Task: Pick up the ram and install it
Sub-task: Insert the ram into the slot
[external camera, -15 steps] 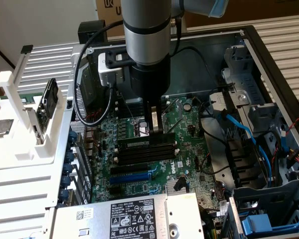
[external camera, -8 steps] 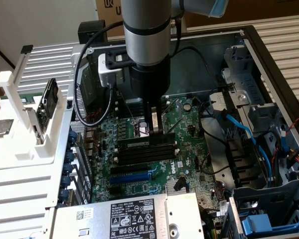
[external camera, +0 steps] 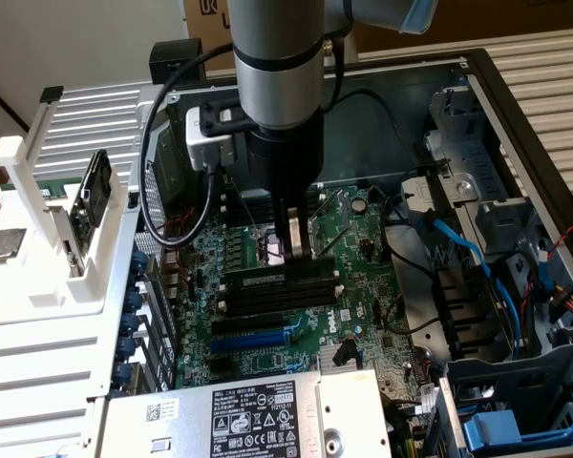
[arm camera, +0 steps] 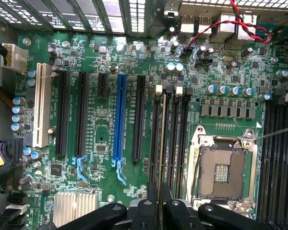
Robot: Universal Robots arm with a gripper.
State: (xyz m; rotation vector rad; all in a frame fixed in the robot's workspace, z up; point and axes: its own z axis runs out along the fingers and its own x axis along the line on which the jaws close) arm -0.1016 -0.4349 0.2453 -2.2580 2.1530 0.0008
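The ram (external camera: 267, 279) is a thin dark stick with a small white label. It stands on edge along one of the black memory slots (external camera: 286, 296) on the green motherboard. My gripper (external camera: 298, 250) comes straight down on it from above, shut on its top edge. In the wrist view the ram (arm camera: 160, 143) shows edge-on as a thin line. It runs from between my black fingers (arm camera: 145, 213) up along the memory slots (arm camera: 175, 139). Whether it is pressed fully home I cannot tell.
The open CPU socket (arm camera: 221, 167) lies right beside the slots, and a blue expansion slot (arm camera: 117, 120) on their other side. A power supply (external camera: 239, 415) bounds the board in front. Drive cages with blue cables (external camera: 468, 248) fill the exterior view's right. A white rack (external camera: 48, 239) holding a dark board stands outside the case.
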